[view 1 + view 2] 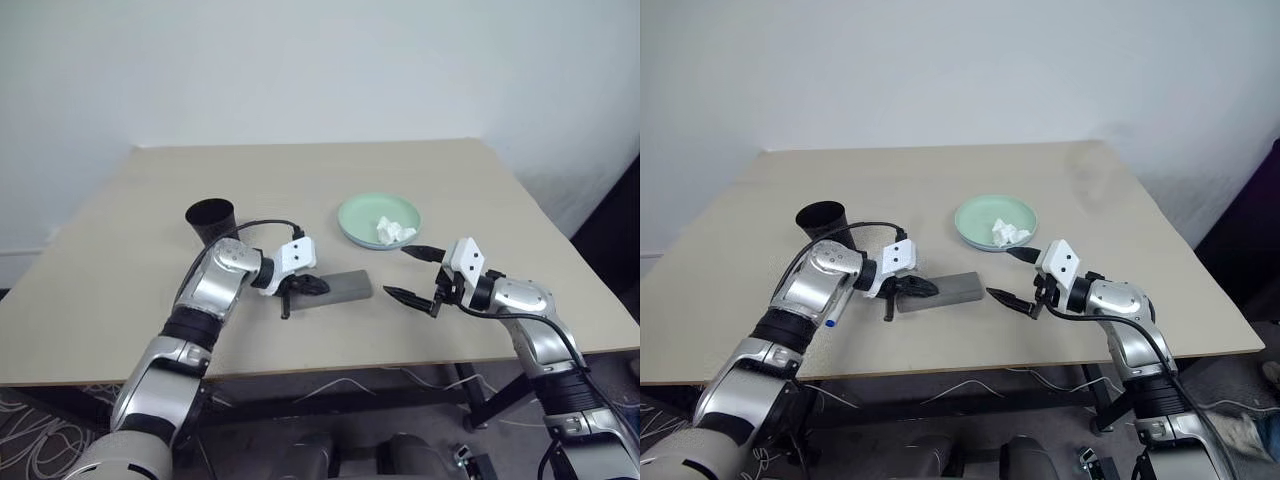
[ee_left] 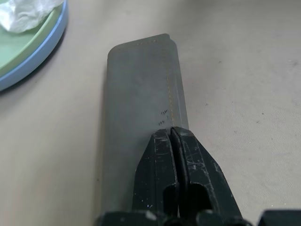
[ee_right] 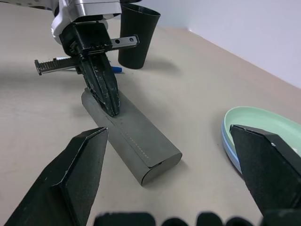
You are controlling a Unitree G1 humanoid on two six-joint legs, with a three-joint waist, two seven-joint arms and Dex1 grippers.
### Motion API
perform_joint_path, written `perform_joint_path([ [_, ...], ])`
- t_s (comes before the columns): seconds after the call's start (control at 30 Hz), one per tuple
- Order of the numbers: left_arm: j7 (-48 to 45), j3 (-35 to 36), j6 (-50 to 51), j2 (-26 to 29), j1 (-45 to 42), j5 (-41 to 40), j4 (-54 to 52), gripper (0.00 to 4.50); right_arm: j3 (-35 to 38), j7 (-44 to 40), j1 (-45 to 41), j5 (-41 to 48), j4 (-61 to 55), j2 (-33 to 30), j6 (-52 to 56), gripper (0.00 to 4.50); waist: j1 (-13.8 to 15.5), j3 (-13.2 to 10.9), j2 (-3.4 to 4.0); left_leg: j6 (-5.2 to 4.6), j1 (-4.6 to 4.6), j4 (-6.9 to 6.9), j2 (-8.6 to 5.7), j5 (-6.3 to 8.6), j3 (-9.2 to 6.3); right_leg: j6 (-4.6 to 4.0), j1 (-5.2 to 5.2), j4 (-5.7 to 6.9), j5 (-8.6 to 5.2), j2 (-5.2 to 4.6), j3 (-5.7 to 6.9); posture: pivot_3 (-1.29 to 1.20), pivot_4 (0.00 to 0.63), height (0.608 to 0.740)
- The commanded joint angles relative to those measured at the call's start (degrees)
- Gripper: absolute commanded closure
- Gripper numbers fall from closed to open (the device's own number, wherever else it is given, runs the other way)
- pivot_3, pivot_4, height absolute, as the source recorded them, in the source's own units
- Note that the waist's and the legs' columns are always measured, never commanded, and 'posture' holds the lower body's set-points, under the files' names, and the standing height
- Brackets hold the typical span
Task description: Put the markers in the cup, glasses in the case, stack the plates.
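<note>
One grey oblong glasses case (image 1: 340, 287), lid closed, lies at the frame's centre. The left gripper (image 3: 109, 96), fingers pressed together, rests its tips on the case. Two stacked plates (image 1: 352, 222), mint over light blue, hold one crumpled white tissue (image 1: 393, 231). One black tapered cup (image 1: 211, 218) stands centre-left. The right gripper (image 1: 412, 273) gapes empty.

The case (image 3: 131, 139) lies flat on the table (image 1: 420, 320), its lid down, right under the pressed-together fingers (image 3: 104, 87) of the left gripper (image 1: 312, 285), tips over its near end. Behind that gripper stands the cup (image 3: 137, 35), with a marker (image 3: 115, 69) lying beside its base. The right gripper (image 1: 413, 272), spread wide, faces the case's other end. Past its far finger (image 1: 425, 253) sit the stacked plates (image 1: 355, 225), a crumpled tissue (image 1: 394, 232) on top.
</note>
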State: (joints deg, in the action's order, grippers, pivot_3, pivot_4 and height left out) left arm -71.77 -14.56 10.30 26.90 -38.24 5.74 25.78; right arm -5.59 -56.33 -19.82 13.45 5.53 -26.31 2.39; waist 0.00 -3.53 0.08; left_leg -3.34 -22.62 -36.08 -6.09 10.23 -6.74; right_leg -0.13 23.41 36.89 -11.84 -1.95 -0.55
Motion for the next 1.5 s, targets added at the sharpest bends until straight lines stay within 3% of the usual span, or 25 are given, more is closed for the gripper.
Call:
perform_joint_path([
  [0.03,8.82,3.97,6.64,-0.35,2.57,-0.86,-6.94,4.47,0.62,-0.57,-2.16,0.94,-0.41,-0.03,-0.87,0.00,0.00,0.00,0.02,0.00,0.01,0.00,0.00,0.00,0.00,0.00,0.00,0.00,0.00,0.00,-0.01,0.00,0.000,0.736],
  [0.43,41.91,14.46,34.07,-10.73,12.42,0.84,-29.76,4.47,0.32,-2.81,-4.20,0.97,1.97,-0.01,-1.19,0.00,0.15,0.00,0.01,0.01,0.01,0.01,0.00,0.00,0.01,0.05,0.00,0.00,0.02,0.01,-0.01,0.00,0.000,0.736],
  [0.6,48.69,19.23,42.04,-12.42,15.22,-0.72,-33.95,2.96,-0.09,-3.80,-4.77,0.82,2.93,0.12,-1.42,0.00,0.14,-0.01,0.00,0.02,0.01,0.01,0.00,0.00,0.00,0.04,0.01,0.01,0.02,0.03,0.01,0.00,0.000,0.736],
  [0.87,49.78,21.66,43.52,-7.02,14.02,-2.97,-31.23,0.33,-0.38,-4.01,-4.93,0.79,3.09,0.45,-1.34,0.00,0.22,0.00,0.00,0.02,0.02,0.01,0.00,0.00,0.00,0.02,0.02,0.01,0.01,0.00,0.03,0.00,0.000,0.736],
  [1.17,47.98,20.21,46.65,-1.49,10.08,-5.90,-24.21,0.33,-0.02,-2.58,-2.95,0.68,1.60,0.38,-1.00,0.00,0.27,-0.01,0.01,0.03,0.01,0.02,0.00,0.01,0.01,0.01,0.06,-0.01,0.01,-0.02,0.04,0.00,0.000,0.736],
  [1.5,47.88,19.68,49.36,-1.17,7.13,-8.37,-19.09,0.33,0.35,-0.75,-0.75,0.64,0.09,0.03,-0.92,0.00,0.24,-0.01,0.01,0.03,-0.01,0.07,0.00,0.01,0.01,0.02,0.07,-0.01,0.01,-0.01,0.01,0.00,0.000,0.736],
])
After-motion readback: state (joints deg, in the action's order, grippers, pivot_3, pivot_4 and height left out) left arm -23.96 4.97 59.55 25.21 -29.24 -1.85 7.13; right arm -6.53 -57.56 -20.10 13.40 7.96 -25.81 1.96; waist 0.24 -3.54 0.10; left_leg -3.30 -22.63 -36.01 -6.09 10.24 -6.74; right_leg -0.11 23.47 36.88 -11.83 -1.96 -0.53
